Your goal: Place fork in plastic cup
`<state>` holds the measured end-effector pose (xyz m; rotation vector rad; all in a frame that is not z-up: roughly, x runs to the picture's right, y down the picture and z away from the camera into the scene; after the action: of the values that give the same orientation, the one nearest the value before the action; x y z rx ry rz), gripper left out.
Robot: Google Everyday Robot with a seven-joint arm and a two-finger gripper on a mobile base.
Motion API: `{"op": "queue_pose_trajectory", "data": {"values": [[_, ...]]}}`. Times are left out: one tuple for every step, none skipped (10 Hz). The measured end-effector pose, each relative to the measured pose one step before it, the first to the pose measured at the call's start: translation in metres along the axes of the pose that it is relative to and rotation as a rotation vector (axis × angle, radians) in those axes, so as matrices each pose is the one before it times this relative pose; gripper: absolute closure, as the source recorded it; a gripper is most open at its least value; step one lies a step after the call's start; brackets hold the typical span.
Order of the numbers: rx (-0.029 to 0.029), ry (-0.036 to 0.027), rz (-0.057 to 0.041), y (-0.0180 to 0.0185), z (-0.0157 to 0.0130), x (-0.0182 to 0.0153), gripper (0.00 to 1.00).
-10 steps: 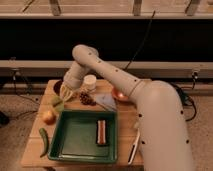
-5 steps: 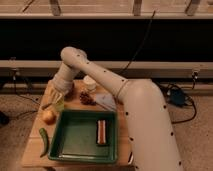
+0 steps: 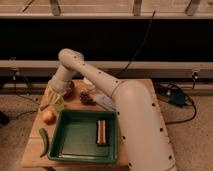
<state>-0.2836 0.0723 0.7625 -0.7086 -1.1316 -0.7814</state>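
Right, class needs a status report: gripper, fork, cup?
Gripper low at table's left rear, over plastic cup. Fork at gripper, angled beside cup. Onion close in front.

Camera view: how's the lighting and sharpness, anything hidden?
Camera view: warm, dim light; dark band behind the table; whole frame soft. Green tray reads clearly. The end effector sits at the table's left, above the plastic cup; the arm hides the table's right part.

Bulky white rounded arm, dark rivets, claw (image 3: 51, 96) at the table's left
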Motion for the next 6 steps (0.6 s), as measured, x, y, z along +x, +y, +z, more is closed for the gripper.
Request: {"op": "queue_pose_trajectory", "data": {"values": [[-0.00205,-0.00805,-0.00041,-0.00232,0.00321,0.00135,1.00],[-0.00198,-0.00575,-0.00134,-0.00236,0.00279,0.00038,0.96],[-0.00090,-0.00419,-0.00086,-0.00228,0.00202,0.00016,0.90],[-0.00356,-0.00453,-0.00015,-0.00191,0.00221,0.00045,0.80],[-0.00294,-0.00478,-0.00008,-0.00233,0.00232,0.00069,0.67],[-0.00221,-0.00203,-0.00025,-0.00162,0.00168,0.00053,0.57]]}}
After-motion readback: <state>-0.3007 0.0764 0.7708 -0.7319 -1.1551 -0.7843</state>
